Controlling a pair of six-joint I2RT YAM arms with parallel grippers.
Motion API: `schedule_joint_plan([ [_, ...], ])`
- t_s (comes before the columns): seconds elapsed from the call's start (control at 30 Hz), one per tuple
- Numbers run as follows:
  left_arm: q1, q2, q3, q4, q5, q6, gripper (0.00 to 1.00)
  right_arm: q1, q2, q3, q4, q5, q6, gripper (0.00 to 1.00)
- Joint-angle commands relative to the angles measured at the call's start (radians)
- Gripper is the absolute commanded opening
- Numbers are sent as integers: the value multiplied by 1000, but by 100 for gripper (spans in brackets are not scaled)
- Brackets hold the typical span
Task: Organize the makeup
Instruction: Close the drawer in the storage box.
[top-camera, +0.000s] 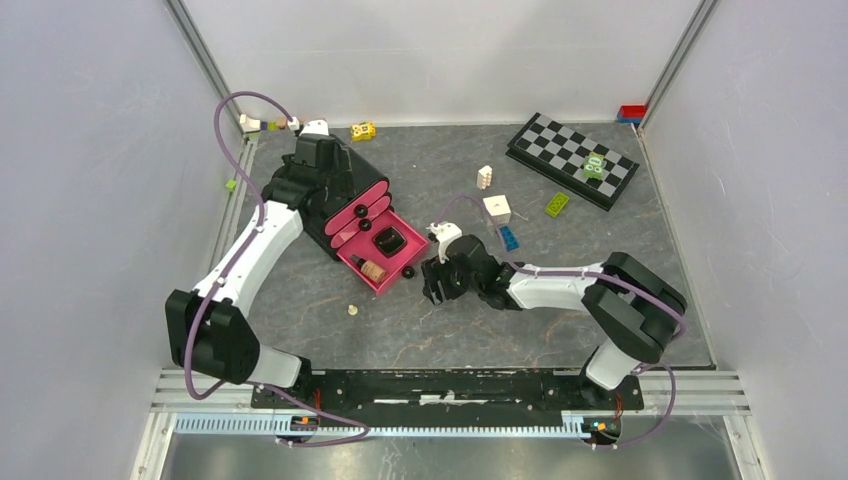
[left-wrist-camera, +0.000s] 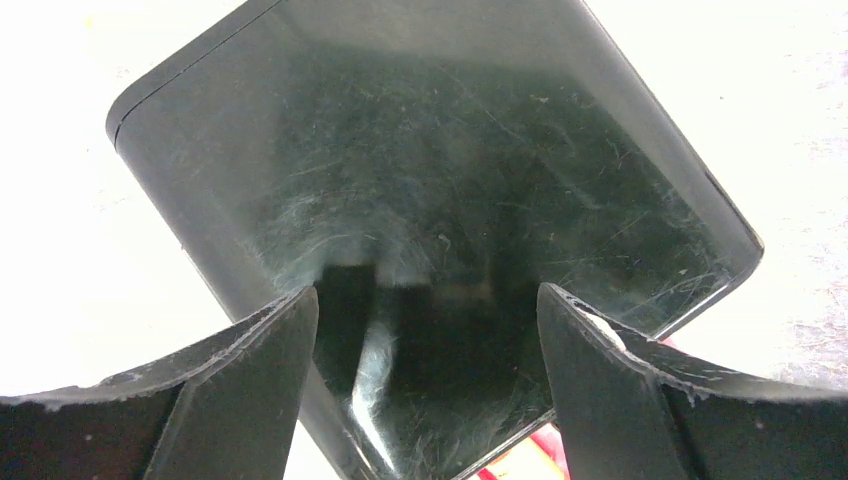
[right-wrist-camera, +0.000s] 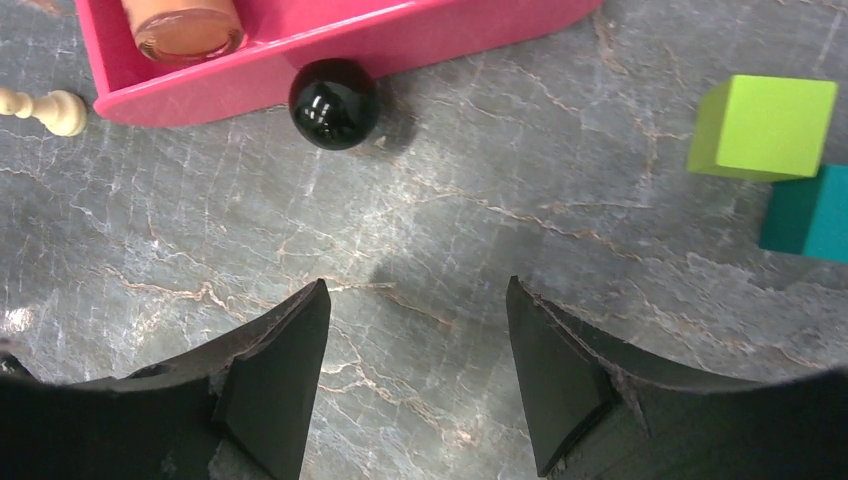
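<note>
Makeup tube in pink drawer, just left, slightly far of right gripper, jaws spread, empty, nearer arm; left gripper parted over black case

3 cameras: the overhead looks down from the near edge across the whole table; the left wrist sits close above the black organizer; the right wrist, low, shares the pink drawer and makeup bottle with the overhead.

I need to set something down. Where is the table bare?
Bare: the near strip between the pink drawer and the arm bases; the far middle between the black organizer and the chessboard. Crowded: the blocks by the right gripper.
</note>
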Motion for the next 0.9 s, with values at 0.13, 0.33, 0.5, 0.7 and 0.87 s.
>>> schedule_joint_plan([
  [0.13, 2, 56, 23, -43, -19, 31, 86, 28, 89, 64, 136, -13, -61, 76],
  [0.33, 4, 34, -1, -67, -50, 24, 86, 31, 167, 116, 190, -13, -95, 78],
  [0.5, 3, 23, -30, -78, -51, 28, 86, 32, 236, 165, 222, -13, -106, 73],
  [0.7, 3, 4, -59, -87, -71, 38, 86, 36, 293, 206, 292, -12, -96, 67],
  [0.87, 4, -6, -76, -93, -74, 37, 86, 38, 349, 274, 308, -46, -82, 64],
])
